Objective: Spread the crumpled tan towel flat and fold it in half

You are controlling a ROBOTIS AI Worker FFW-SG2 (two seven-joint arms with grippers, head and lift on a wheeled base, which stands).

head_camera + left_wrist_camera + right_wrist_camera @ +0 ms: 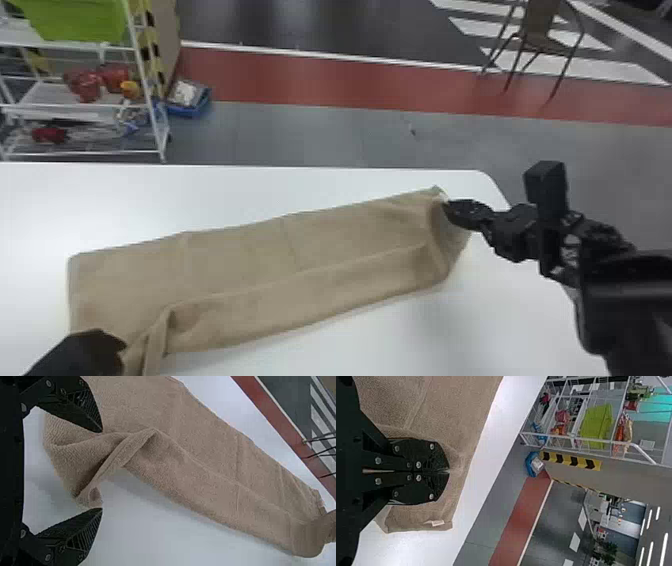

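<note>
The tan towel [300,260] lies as a long slanted strip on the white table, its near edge folded over and its near left corner bunched. At its right end is my right gripper [445,206]; in the right wrist view the right gripper [448,471] is shut on the towel [455,427], close to a corner with a white tag. My left gripper [122,345] is over the towel's near left corner. In the left wrist view the left gripper [102,471] stands open, with the bunched corner of the towel [79,455] between and beyond its fingertips.
The white table [150,200] ends at a far edge and a rounded far right corner. Beyond it on the floor are a white rack [145,90] with a green bin [80,20], a blue box [192,102] and a chair [540,30].
</note>
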